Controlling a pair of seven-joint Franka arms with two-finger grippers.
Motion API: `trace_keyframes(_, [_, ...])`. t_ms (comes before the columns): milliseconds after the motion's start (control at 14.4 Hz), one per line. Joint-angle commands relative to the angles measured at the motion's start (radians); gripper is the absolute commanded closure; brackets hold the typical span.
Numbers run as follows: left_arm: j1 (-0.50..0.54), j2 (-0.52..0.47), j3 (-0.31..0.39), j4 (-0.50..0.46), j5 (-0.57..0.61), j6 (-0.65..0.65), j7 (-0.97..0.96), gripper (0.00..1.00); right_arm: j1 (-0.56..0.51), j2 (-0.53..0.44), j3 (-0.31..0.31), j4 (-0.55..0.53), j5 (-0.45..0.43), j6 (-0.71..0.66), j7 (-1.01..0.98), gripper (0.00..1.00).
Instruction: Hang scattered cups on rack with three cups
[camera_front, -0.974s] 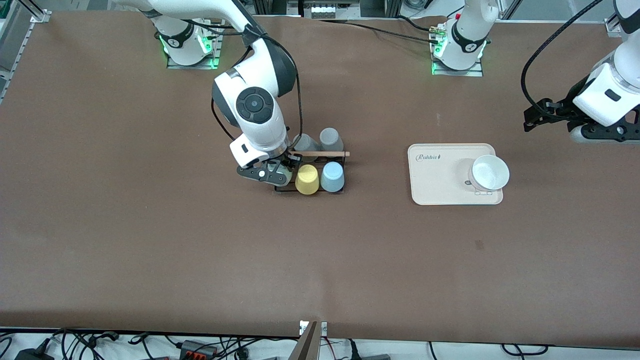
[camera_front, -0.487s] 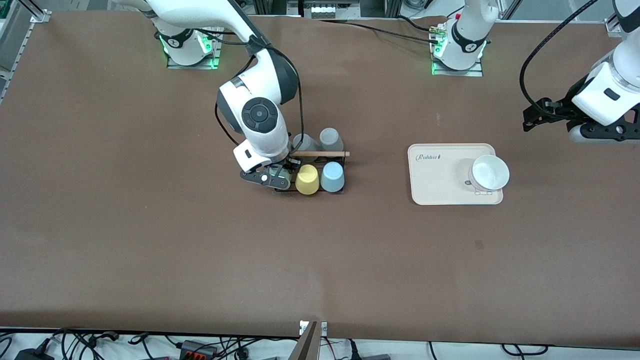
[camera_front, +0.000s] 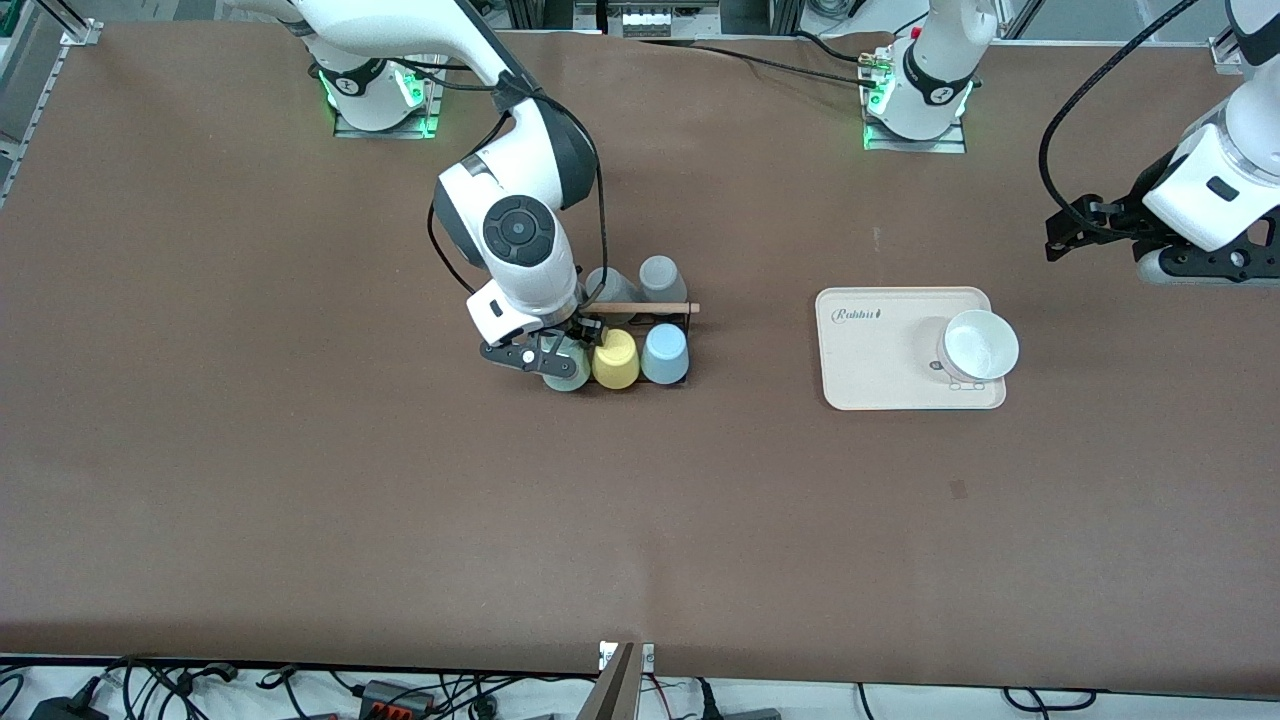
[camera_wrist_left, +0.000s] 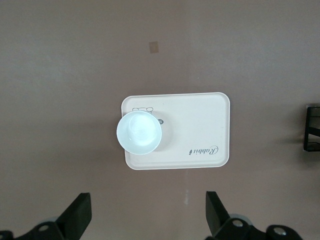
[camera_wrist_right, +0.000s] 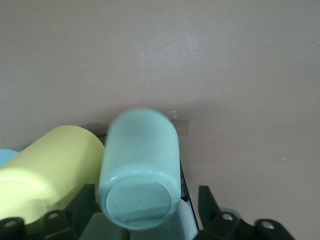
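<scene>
- The right pincer (camera_front: 545, 358) sits in the middle of the frame in the front view, low at the rack (camera_front: 680, 318), at the rack's end toward the right arm.
- Its fingers (camera_wrist_right: 82, 202) stand apart on either side of the mint-green cup (camera_front: 566, 370), with a sliver of gap on each flank. It grips nothing.
- The mint-green cup is on the rack's end spot in the row nearer the front camera, just beside the yellow cup (camera_front: 614, 358). The light blue cup (camera_front: 665, 353) comes next along the same row.
- Three grey cups (camera_front: 660, 275) stand in the row higher in the frame, past the wooden rod (camera_front: 640, 308).
- The relation that matters is that the mint cup lies directly between the open fingers. Its flat base faces the right wrist camera and its long axis slants away and down, mouth lowest.
- My reading is that any retreat should run back along that axis, since a sideways pull could drag the cup off its peg or nudge the yellow one.
- The left pincer (camera_front: 1065, 240) waits at the frame's edge, over bare bench (camera_front: 300, 500). Its fingers are spread wide and empty, and it is well apart from the rack.
- The cream tray (camera_wrist_left: 200, 125) with a white bowl (camera_wrist_left: 139, 132) lies below it.
</scene>
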Motion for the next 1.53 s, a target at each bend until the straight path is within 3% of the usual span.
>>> trace_keyframes(0, [-0.003, 0.006, 0.004, 0.023, -0.017, -0.016, -0.001, 0.0, 0.002, -0.028, -0.004, -0.001, -0.015, -0.008, 0.009, 0.0])
trace_keyframes(139, [-0.003, 0.005, 0.003, 0.021, -0.02, -0.019, -0.003, 0.0, -0.006, -0.058, -0.004, -0.001, -0.015, -0.014, -0.006, 0.0])
trace_keyframes(418, [0.0, 0.006, 0.004, 0.023, -0.02, -0.019, 0.005, 0.0, -0.093, -0.175, -0.004, 0.01, -0.003, -0.166, -0.105, 0.0])
trace_keyframes(696, [0.003, 0.006, 0.004, 0.021, -0.02, -0.018, 0.007, 0.0, -0.269, -0.296, -0.004, 0.01, 0.002, -0.313, -0.277, 0.0])
trace_keyframes(1253, [-0.002, 0.006, 0.004, 0.023, -0.02, -0.016, 0.007, 0.0, -0.708, -0.469, -0.005, 0.01, -0.007, -0.433, -0.682, 0.0])
trace_keyframes(1462, [-0.002, 0.006, 0.004, 0.023, -0.018, -0.016, 0.007, 0.0, -0.78, -0.508, -0.016, 0.033, -0.015, -0.468, -0.699, 0.0])
